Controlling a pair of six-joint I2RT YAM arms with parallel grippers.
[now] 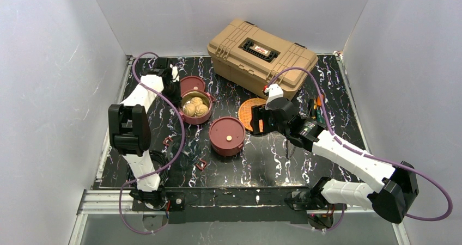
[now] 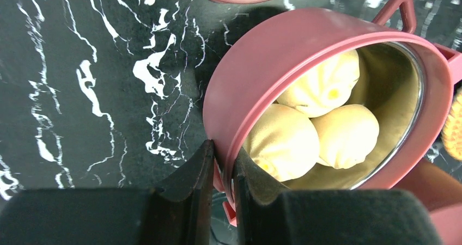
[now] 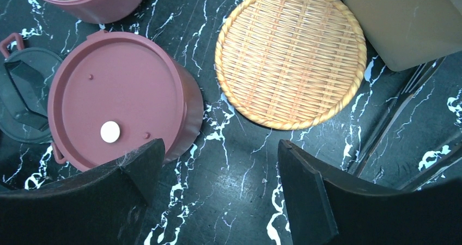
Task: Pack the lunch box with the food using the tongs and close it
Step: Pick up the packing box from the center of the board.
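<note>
An open maroon lunch box bowl (image 1: 195, 108) holds three beige buns (image 2: 327, 120). My left gripper (image 2: 226, 166) is shut on that bowl's near wall (image 2: 261, 65), one finger outside and one inside the rim. A second bowl with its maroon lid (image 3: 117, 95) on stands in the middle of the table (image 1: 226, 136). Another maroon lid or bowl (image 1: 192, 84) lies behind the open one. My right gripper (image 3: 220, 149) hangs open over the front right edge of the woven plate. Thin dark arms, apparently the tongs (image 3: 400, 106), lie to its right.
A big tan toolbox (image 1: 261, 54) stands at the back. An orange woven plate (image 3: 291, 54) lies bare next to it. A dark round clasp frame with red latches (image 1: 182, 149) lies left of the lidded bowl. Screwdrivers (image 1: 316, 106) rest at the right.
</note>
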